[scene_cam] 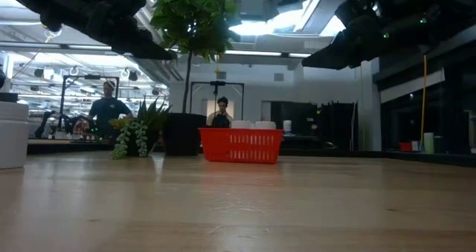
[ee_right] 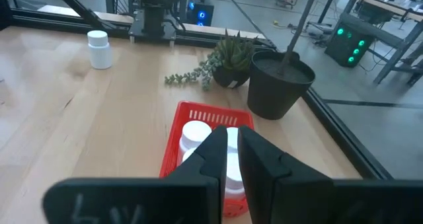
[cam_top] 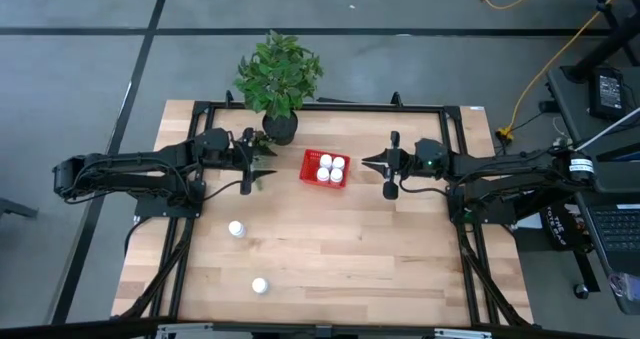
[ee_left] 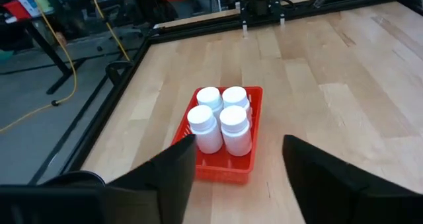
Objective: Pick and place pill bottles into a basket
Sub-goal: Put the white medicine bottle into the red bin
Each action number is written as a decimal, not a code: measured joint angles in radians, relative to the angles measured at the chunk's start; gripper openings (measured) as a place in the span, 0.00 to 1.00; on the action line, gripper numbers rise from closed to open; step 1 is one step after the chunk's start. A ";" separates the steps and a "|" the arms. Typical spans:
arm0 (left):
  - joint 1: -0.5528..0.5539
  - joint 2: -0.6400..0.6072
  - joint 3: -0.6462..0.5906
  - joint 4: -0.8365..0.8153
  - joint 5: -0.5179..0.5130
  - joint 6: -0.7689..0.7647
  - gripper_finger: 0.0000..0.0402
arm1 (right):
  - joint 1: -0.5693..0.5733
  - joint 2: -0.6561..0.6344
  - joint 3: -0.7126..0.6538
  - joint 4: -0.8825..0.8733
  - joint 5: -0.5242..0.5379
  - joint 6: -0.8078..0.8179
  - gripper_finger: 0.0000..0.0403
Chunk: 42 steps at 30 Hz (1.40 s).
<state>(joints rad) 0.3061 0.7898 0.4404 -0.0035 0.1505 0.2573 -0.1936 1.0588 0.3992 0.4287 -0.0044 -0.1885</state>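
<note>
**Four bottles in the basket, two left on the table**

The wooden table [cam_top: 350, 239] was seen framed by black rails. A leafy plant in a black pot [cam_top: 280, 129] stood at the far edge, with a small succulent [ee_right: 228, 69] and a trailing sprig beside it, just left of the red basket [cam_top: 312, 168]. The basket lay between the two arms, its long axis running roughly from one arm toward the other. Four pill bottles [ee_left: 218, 121] were held upright inside it, caps up, packed two by two. Two further bottles stood upright well apart from it, one at mid-table [cam_top: 236, 229] and one nearer the front edge [cam_top: 260, 286]. The left gripper [cam_top: 246, 164] was held near the pot with fingers spread. The right gripper [cam_top: 392, 165] was held right of the basket, fingers almost pressed together on nothing.
</note>
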 joint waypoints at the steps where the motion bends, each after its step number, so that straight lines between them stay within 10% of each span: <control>1: 0.000 0.000 0.000 0.000 0.000 0.000 0.57 | 0.000 0.000 0.000 0.000 0.000 -0.001 0.10; 18: -0.079 -0.007 0.125 -0.254 -0.043 -0.105 0.62 | 0.000 0.001 0.000 0.035 0.000 0.003 0.10; 28: -0.422 -0.007 0.272 -0.638 -0.286 -0.397 0.62 | 0.000 0.001 0.000 0.039 0.000 0.009 0.10; 42: -0.978 0.150 0.271 -0.679 -0.565 -0.860 0.60 | 0.001 0.001 0.000 0.060 0.000 0.124 0.10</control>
<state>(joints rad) -0.6718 0.9402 0.7114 -0.6830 -0.4149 -0.6027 -0.1928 1.0595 0.3996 0.4885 -0.0044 -0.0643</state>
